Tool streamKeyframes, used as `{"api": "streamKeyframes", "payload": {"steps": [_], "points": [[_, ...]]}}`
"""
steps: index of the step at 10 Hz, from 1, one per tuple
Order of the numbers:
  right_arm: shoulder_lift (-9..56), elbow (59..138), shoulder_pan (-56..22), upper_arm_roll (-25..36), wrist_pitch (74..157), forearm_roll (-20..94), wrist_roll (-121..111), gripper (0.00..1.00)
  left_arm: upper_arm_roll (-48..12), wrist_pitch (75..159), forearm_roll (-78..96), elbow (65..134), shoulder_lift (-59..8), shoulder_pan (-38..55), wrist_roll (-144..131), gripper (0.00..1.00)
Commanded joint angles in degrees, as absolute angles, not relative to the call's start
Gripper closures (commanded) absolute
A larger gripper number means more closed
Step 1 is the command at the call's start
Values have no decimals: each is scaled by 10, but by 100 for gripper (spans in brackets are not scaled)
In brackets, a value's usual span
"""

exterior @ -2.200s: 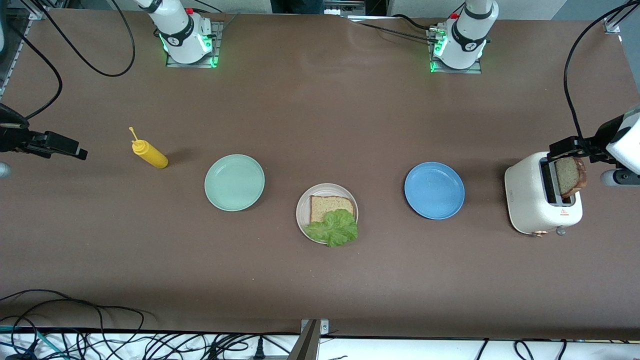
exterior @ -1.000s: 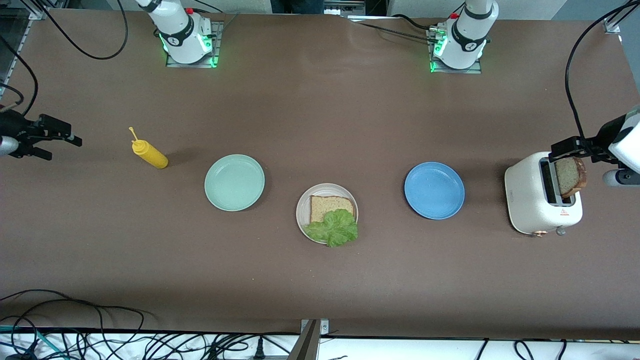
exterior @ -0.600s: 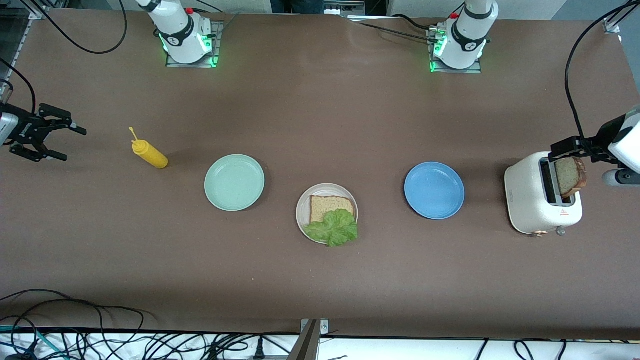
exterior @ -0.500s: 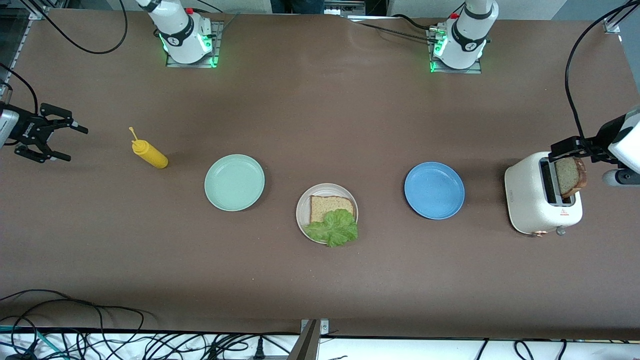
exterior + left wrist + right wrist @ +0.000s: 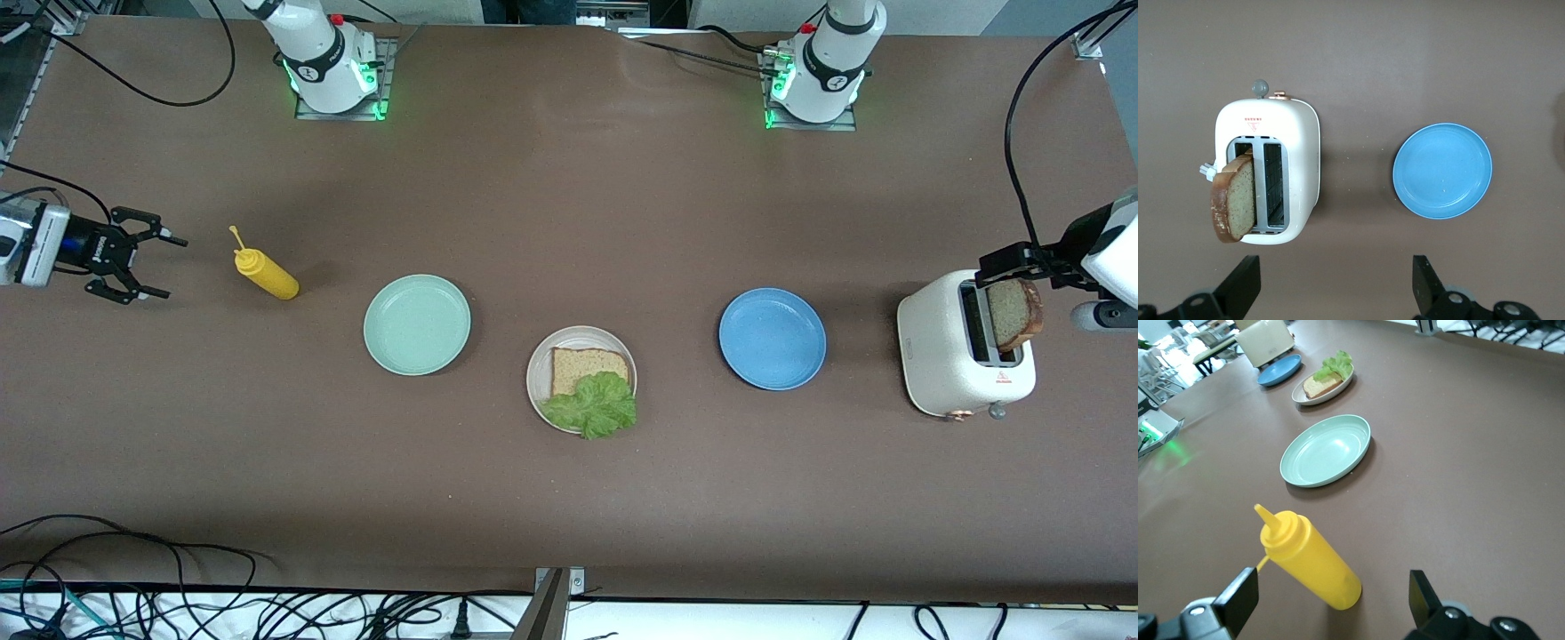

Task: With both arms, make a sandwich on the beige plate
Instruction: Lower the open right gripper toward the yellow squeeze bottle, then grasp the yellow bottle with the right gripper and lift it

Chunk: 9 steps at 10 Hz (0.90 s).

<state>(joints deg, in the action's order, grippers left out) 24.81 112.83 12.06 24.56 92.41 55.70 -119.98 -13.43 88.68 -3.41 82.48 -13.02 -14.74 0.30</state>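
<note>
The beige plate (image 5: 537, 378) lies mid-table and holds a brown bread slice (image 5: 580, 363) with a green lettuce leaf (image 5: 597, 407) over its nearer edge; plate (image 5: 1338, 389), slice (image 5: 1318, 385) and leaf (image 5: 1337, 363) also show in the right wrist view. A second bread slice (image 5: 1012, 313) (image 5: 1235, 207) leans out of a slot of the white toaster (image 5: 951, 364) (image 5: 1301, 140). My left gripper (image 5: 1022, 263) (image 5: 1335, 290) hovers open beside the toaster, holding nothing. My right gripper (image 5: 171, 267) (image 5: 1331, 590) is open and low at the right arm's end, facing the yellow bottle.
A yellow squeeze bottle (image 5: 267, 274) (image 5: 1311, 560) stands between the right gripper and the mint green plate (image 5: 417, 324) (image 5: 1327, 450). A blue plate (image 5: 772, 338) (image 5: 1443, 171) lies between the beige plate and the toaster. Cables run along the table's near edge.
The right gripper has turned and moved in toward the yellow bottle. The left gripper, the toaster's bread and the plates have not moved.
</note>
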Motion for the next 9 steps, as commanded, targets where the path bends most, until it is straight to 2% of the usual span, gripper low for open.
{"api": "streamKeyframes", "payload": {"steps": [1,2,6,9], "points": [[325,1074,129,243,857,609,-1278,0,-136,875,-43,819,-127,-149,2,0],[350,1062,130,243,834,623,-1302,0,-136,873,-43,819,-127,-149,2,0],[405,1047,152,240,827,635,-1381,0,-136,873,-42,819,-127,-149,2,0],[448,1047,154,239,775,661,-1410,0,-136,873,-42,819,-127,-148,1,0]]}}
